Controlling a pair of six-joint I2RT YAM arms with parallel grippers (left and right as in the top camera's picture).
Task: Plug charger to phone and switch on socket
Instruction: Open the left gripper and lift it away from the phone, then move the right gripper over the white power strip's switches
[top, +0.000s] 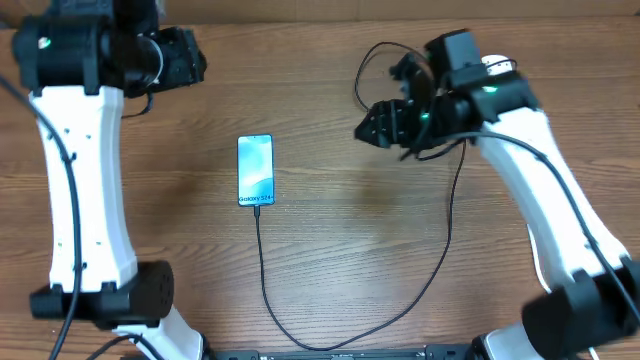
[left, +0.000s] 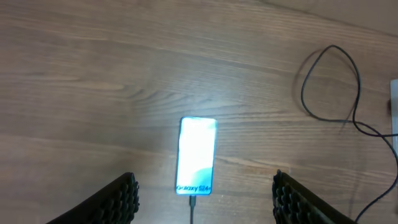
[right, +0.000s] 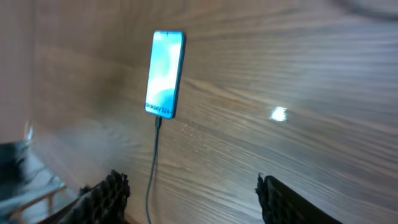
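Phone (top: 255, 170): lies flat on the wooden counter (top: 330, 230), screen up and lit, with the "Galaxy S24" end toward the robot's base. The charger (top: 262, 262) meets this near short edge, its black connector (right: 157, 122) touching the phone. From there the thin black line runs toward the base, bends to the phone's right and climbs under the right arm (top: 540, 170), where its far end is hidden.

The left end effector (left: 203, 177) has its jaws spread wide with nothing between them. In the overhead view it hangs beyond the phone's far end and to its left, well apart from it. Its wrist camera sees the phone ahead, framed by the two jaws but untouched.

The right end effector (right: 191, 182) is likewise spread wide and empty. It hangs to the phone's right, level with the far end and well apart. Its wrist view shows the phone ahead and to the left, the charger trailing back from it.
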